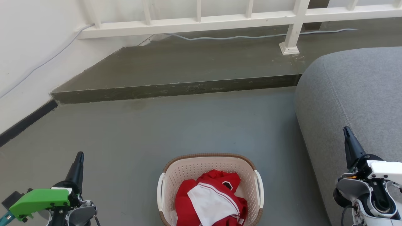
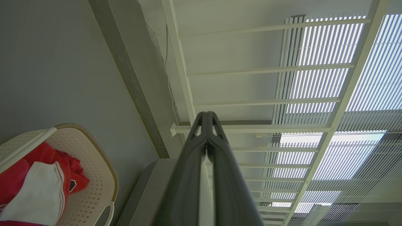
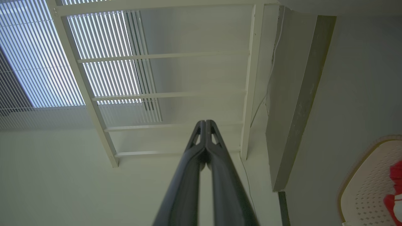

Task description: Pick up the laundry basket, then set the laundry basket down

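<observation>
The left gripper (image 1: 79,156) is clenched, its dark fingers pressed tip to tip on nothing, well to the left of the laundry basket (image 1: 191,168). The right gripper (image 1: 346,131), likewise clenched empty, stands well to the basket's right, before a grey sofa (image 1: 351,94). The basket sits on the floor (image 1: 125,131) between them, touched by neither, holding a red and white garment (image 1: 210,197).

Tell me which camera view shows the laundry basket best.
The head view: the laundry basket stands on the floor at bottom centre, brown rim, both white handles and red-and-white clothing visible, near end cropped. The left wrist view catches one end at lower left; the right wrist view, just a corner at lower right.
</observation>
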{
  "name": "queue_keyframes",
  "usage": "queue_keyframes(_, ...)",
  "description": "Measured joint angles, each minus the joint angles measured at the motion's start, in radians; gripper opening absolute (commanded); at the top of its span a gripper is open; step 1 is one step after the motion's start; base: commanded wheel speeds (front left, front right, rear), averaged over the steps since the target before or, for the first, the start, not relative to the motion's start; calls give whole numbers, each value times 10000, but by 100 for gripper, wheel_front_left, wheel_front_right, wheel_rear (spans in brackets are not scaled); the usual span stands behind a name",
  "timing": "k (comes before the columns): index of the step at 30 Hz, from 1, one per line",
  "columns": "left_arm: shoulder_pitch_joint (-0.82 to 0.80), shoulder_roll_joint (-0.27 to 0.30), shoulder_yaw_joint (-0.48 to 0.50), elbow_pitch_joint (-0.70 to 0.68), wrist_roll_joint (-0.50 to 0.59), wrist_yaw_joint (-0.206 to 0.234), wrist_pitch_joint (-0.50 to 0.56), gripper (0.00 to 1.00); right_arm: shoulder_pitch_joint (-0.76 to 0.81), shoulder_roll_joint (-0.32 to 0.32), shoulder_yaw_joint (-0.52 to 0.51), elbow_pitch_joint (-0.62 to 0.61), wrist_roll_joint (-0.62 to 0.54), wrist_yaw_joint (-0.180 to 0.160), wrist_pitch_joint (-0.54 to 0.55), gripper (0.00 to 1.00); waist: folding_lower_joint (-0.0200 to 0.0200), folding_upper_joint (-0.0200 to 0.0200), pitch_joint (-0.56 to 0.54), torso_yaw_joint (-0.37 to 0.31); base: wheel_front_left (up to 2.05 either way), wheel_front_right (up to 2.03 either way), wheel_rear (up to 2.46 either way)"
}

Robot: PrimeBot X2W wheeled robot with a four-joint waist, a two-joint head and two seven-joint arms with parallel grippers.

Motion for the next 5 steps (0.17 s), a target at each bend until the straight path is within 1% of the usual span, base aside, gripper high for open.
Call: queue_keyframes(5, 0, 0, 0, 0, 0, 0, 0, 0, 0, 0, 0, 0, 0, 0, 0, 0, 0, 0, 0, 0, 0, 0, 0)
